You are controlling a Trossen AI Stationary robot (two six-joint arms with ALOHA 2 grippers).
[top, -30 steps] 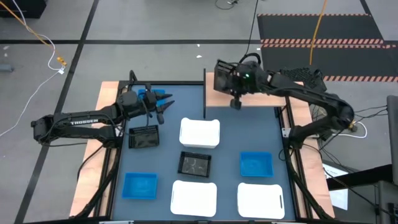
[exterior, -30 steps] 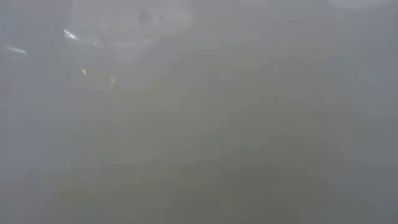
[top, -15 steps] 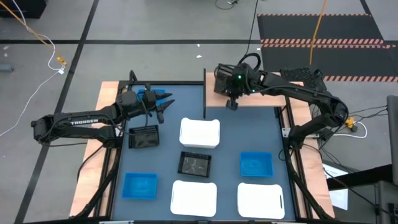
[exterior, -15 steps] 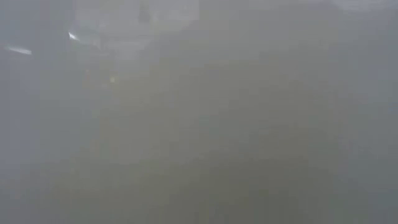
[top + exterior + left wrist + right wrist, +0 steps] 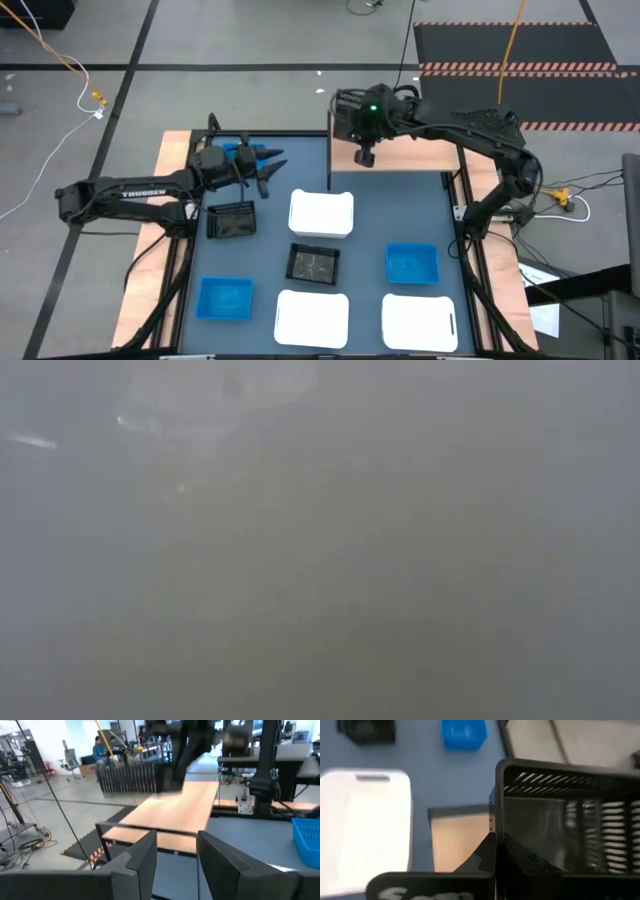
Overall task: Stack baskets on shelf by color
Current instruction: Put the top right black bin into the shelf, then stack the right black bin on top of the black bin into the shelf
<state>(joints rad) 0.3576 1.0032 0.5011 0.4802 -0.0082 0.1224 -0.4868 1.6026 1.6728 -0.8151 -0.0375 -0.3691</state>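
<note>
Since 1 second ago the right end effector (image 5: 366, 158) has swung toward the shelf's left end, carrying a black basket (image 5: 347, 118); it is clamped narrow on that basket's rim above the shelf (image 5: 400, 158). The left end effector (image 5: 268, 168) has edged slightly right and stands part open, holding nothing.

The low view is fogged grey throughout and nothing can be made out in it. In the right wrist view the held basket's slatted wall (image 5: 560, 815) blocks much of the scene.

Nearest on the table (image 5: 370, 215) lie 2 white baskets (image 5: 312, 318) (image 5: 419, 323) and a blue basket (image 5: 225, 298). Farther in sit a second black basket (image 5: 314, 264) and another blue basket (image 5: 412, 264), then a third black basket (image 5: 231, 220) and a third white basket (image 5: 321, 214). All appear empty. A blue basket (image 5: 238, 152) lies at the far left, partly covered by the left arm. The shelf stands at the far edge.
</note>
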